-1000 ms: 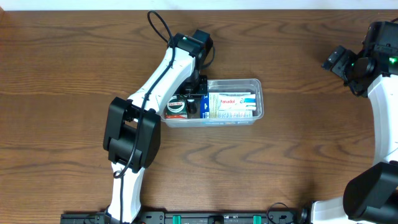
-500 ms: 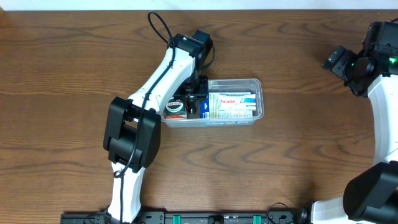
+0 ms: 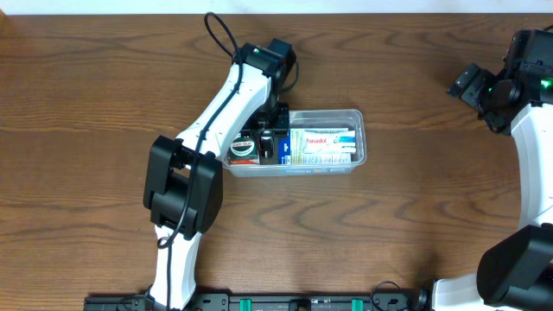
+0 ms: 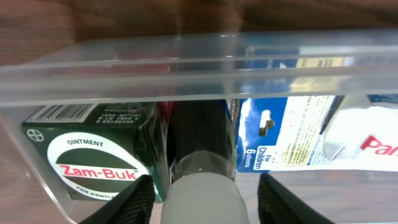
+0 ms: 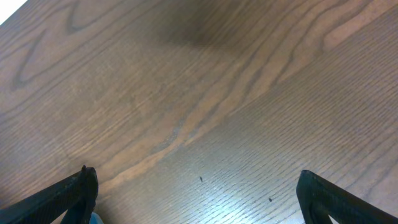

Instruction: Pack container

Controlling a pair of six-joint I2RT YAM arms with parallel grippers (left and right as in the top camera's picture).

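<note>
The container (image 3: 361,152) sat in the middle of the table (image 3: 86,104). Inside, at its left end, lay a green box (image 4: 93,163), then a dark bottle (image 4: 199,140). The left gripper (image 4: 206,202) had its fingers apart on each side of the bottle, not touching it. Far right, the right gripper (image 5: 196,194) hung wide open.

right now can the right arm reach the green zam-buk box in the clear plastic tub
Probably not: the left arm covers that end of the tub with the left gripper beside the box; the right gripper sits far off.
</note>
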